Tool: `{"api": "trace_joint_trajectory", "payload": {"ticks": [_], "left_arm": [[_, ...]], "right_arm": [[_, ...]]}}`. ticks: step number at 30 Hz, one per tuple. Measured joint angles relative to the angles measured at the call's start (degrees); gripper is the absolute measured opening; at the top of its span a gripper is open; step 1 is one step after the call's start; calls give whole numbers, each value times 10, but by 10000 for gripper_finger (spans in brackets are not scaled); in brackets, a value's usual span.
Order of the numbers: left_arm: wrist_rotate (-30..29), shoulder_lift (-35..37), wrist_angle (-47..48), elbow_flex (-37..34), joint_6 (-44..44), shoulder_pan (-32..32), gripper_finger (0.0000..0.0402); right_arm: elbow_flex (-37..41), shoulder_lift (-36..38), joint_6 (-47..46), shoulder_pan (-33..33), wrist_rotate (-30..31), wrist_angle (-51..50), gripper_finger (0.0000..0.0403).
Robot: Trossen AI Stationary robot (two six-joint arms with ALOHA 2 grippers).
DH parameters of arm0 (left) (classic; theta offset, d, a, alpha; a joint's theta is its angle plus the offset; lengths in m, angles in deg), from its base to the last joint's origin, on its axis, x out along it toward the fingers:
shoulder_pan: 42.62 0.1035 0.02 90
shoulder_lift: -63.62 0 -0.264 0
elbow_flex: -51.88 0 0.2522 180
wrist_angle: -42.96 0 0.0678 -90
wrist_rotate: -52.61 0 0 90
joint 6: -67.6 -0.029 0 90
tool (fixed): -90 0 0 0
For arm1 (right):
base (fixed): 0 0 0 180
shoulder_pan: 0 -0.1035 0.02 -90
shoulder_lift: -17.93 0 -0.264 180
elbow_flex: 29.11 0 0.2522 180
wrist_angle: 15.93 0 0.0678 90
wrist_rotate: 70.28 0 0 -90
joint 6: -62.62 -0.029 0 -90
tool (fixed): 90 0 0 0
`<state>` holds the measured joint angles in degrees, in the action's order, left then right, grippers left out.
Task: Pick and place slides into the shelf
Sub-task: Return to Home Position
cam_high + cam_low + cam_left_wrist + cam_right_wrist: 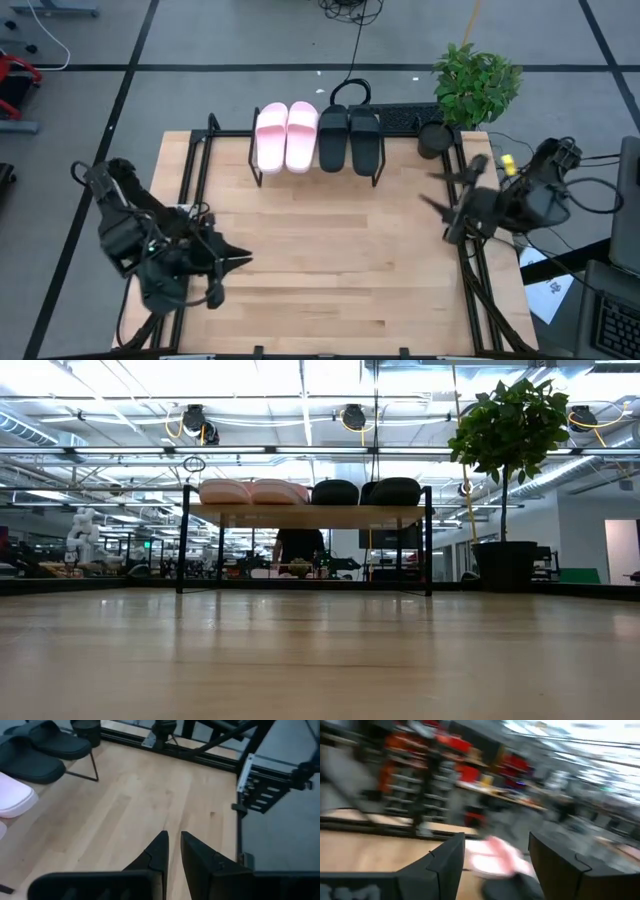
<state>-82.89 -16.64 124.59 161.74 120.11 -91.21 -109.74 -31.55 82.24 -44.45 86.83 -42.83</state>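
Note:
The four slides lie side by side on the shelf at the table's far edge, soles down. The pink pair is on the left, the black pair on the right. In the low view the pink pair and the black pair rest on the shelf's wooden top. My left gripper is shut and empty over the table's near left part. My right gripper is open and empty near the table's right edge, pointing toward the table's left. The right wrist view is blurred and shows the pink slides.
A potted plant stands at the table's far right corner, next to the shelf; it also shows in the low view. Black rails run along the table's left and right sides. The bare wood lies between the two arms.

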Motion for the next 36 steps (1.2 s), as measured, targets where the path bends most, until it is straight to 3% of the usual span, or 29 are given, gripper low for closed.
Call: {"api": "trace_joint_trajectory", "payload": {"ticks": [4,7,9,15,19,25,31,36], "left_arm": [[43,0,-102,-60,-62,53,47],[122,17,-223,-141,-137,82,47],[143,43,-295,-202,-159,93,47],[127,189,-529,-434,-199,97,47],[144,271,-676,-555,-270,103,47],[158,336,-700,-646,-269,142,47],[209,411,-766,-724,-337,183,47],[240,487,-769,-779,-355,224,47]], "right_arm": [[0,-25,-87,91,-154,-76,210],[1,-42,-171,169,-264,-159,210],[2,-49,-199,218,-315,-180,210],[102,9,-195,309,-436,-56,210],[225,75,-243,348,-449,10,210],[344,181,-267,399,-480,64,210],[409,268,-281,440,-481,62,210],[421,339,-283,470,-482,0,210]]}}
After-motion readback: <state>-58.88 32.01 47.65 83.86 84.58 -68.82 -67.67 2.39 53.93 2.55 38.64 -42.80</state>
